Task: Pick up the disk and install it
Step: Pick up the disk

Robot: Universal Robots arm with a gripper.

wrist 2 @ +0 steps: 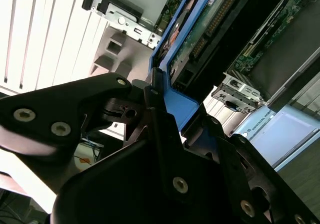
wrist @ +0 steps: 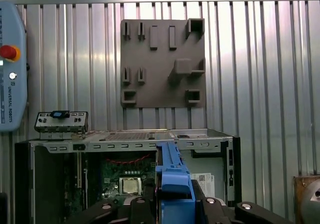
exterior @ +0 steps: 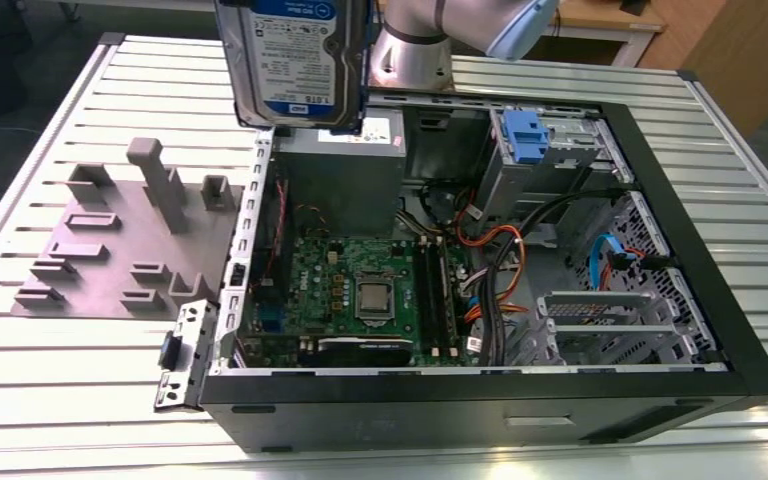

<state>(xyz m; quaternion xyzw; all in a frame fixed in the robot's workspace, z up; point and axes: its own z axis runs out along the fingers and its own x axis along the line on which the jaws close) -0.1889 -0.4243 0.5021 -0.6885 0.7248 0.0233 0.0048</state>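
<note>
Disk (exterior: 291,60) hangs upright, label side to the cam, high over far edge of open PC case (exterior: 684,210) in exterior view, arm (exterior: 418,45) just behind it. Gripper (wrist 2: 167,104) pinches its blue rail (wrist: 173,176); wrist points down twd motherboard (wrist: 131,184).

On my screen the arm (exterior: 411,50) is a smooth silver-grey tube with a rounded joint closed by a pale blue cap (exterior: 524,25). The hand (wrist 2: 172,107) is matte black, built of flat angular plates and linked bars and dotted with small silver screws (wrist 2: 60,129). In the first wrist view I see the same bright screw heads on its black links.
</note>
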